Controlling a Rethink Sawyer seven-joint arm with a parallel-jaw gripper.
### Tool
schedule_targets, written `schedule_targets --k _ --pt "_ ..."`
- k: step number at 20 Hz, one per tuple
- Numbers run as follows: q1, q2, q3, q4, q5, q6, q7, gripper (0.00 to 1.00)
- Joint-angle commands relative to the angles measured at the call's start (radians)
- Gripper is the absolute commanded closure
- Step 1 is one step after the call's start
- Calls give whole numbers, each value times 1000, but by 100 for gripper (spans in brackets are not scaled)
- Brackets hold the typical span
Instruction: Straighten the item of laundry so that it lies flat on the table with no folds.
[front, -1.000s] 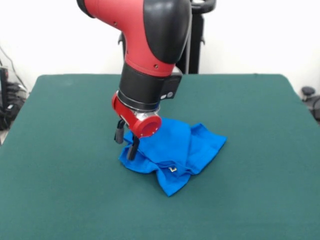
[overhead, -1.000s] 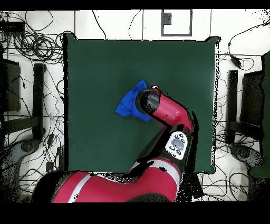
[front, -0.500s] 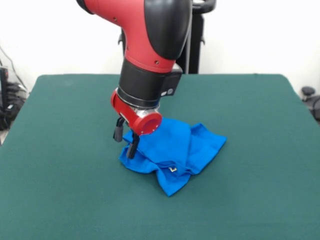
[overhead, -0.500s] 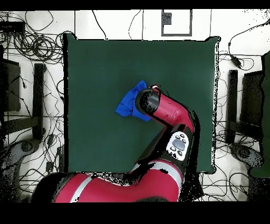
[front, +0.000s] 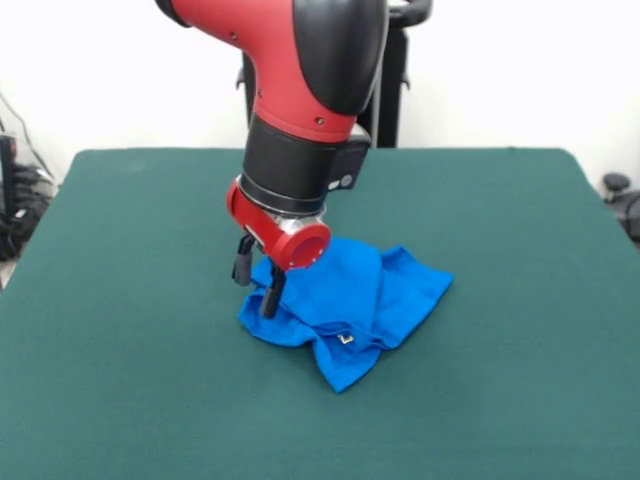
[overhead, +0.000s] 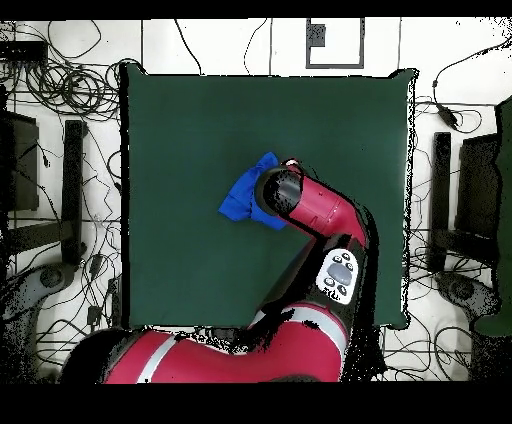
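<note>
Crumpled blue T-shirt (front: 350, 305) at centre frame on the green surface (front: 120, 380). The pincer (front: 256, 290) stands spread open at its left edge, gripping nothing. Grasping step; next, probably close on that edge and draw outward.

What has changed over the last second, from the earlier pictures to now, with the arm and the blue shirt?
In the front view the hand has barely moved, and its open fingers still sit at the left edge of the shirt. Nothing was taken hold of or let go. The shirt lies crumpled in the same spot and shape on the table.
</note>
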Motion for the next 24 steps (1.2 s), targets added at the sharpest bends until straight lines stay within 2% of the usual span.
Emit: schedule_targets --k 1,11,15,24 --pt "-12 37 172 52 -48 9 55 0" --pt "-76 50 221 86 -86 -62 36 0" --pt "-75 55 220 56 -107 -41 41 0" --pt "-92 52 237 57 -140 -28 55 0"
